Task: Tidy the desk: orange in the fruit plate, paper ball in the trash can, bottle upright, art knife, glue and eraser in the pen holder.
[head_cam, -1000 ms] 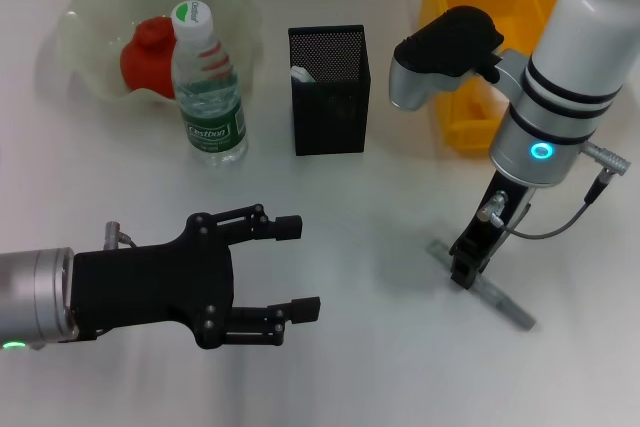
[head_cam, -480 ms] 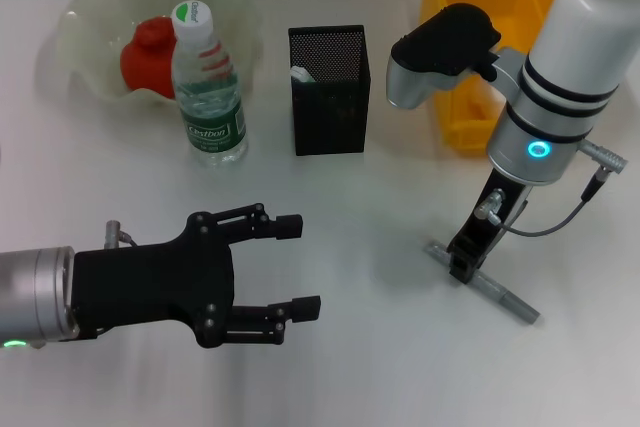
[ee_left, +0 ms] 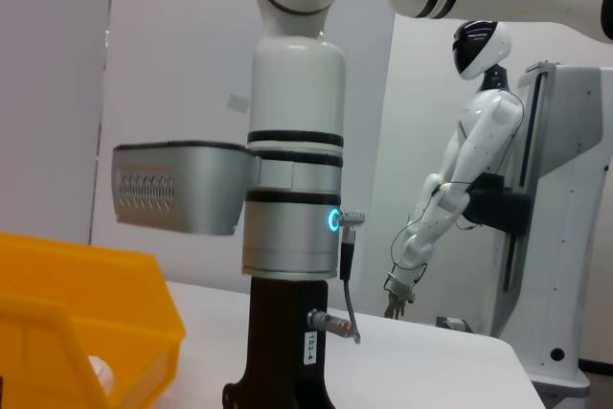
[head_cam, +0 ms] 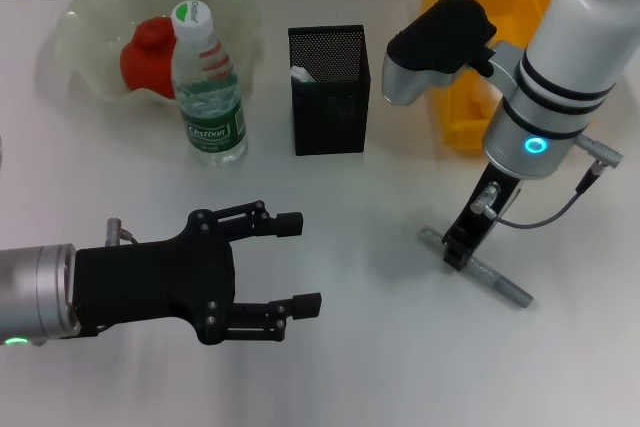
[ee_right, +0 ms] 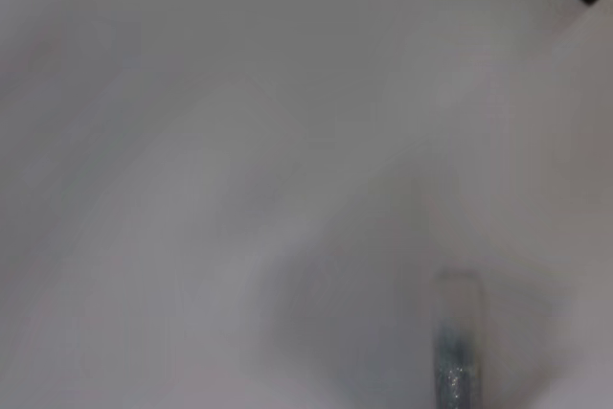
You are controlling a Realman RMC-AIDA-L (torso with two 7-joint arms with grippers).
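Desk nearly tidy; knife (head_cam: 476,267) left.
Orange (head_cam: 148,56) in plate (head_cam: 80,19), bottle (head_cam: 208,87) upright. Right gripper (head_cam: 457,252) on knife, grip unclear; left gripper (head_cam: 296,263) spread, idle.

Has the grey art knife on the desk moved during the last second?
Yes. The art knife, under the right gripper, has shifted slightly toward the pen holder side of the desk.

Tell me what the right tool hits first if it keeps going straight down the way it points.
The right tool points down at the white desk and is already at the grey metallic stick lying there. That stick comes first, apparently between the fingers, though contact is unclear.
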